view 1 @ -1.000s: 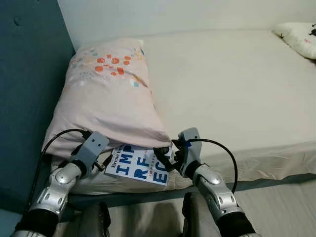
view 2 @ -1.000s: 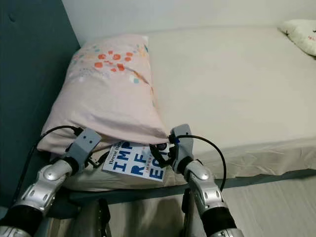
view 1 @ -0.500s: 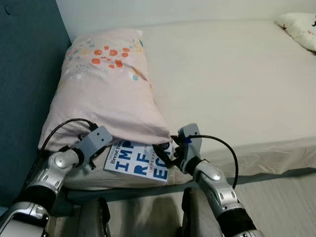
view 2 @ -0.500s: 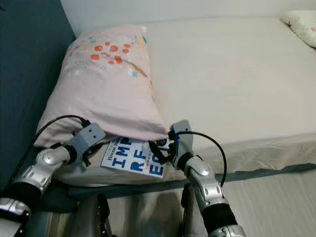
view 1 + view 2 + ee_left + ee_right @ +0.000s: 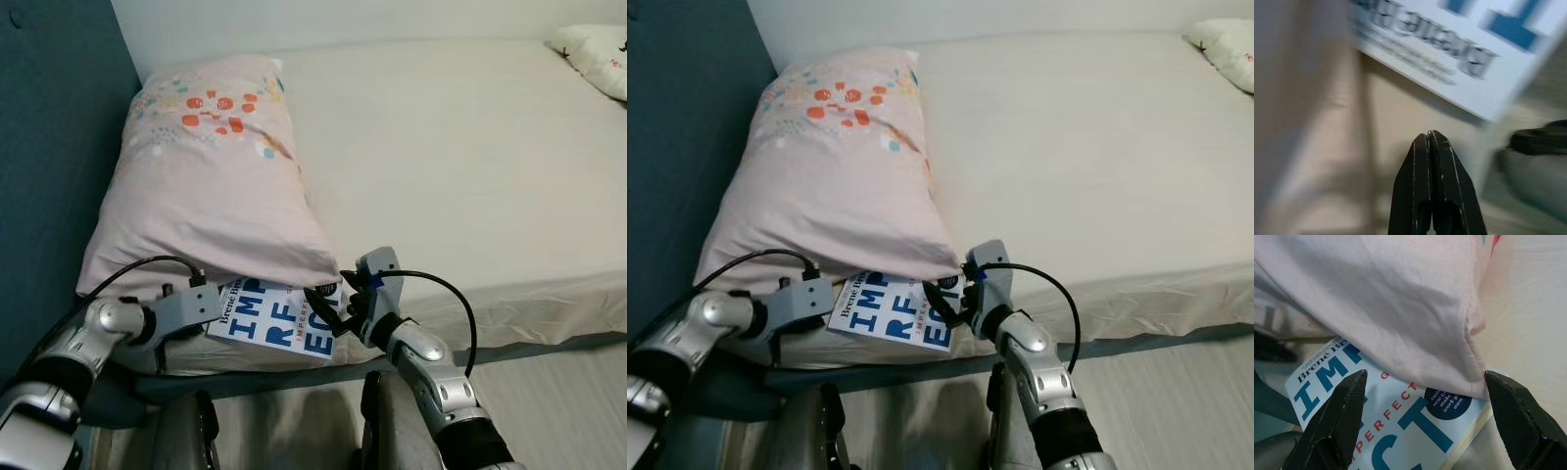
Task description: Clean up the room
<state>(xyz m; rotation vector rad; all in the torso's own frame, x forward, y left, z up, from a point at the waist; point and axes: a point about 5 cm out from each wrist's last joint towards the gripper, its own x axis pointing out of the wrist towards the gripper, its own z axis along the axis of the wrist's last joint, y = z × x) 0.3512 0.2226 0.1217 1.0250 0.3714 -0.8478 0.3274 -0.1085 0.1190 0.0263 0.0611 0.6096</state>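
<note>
your left gripper (image 5: 217,300) dropped lower beside the book (image 5: 284,321), fingers clenched empty | right gripper (image 5: 328,305) spread wide at its edge | book under pillow (image 5: 211,186) on bed (image 5: 470,166) | not picked up yet

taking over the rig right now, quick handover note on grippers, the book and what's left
Left gripper: jaws shut, empty, at the book's left edge on the bed.
Right gripper: jaws open wide, at the book's right end, not gripping.
Book: flat at the bed's near edge, far part tucked under the pillow.
Done: both arms are at the book.
Left: grip it, pull it free, put it away.
</note>
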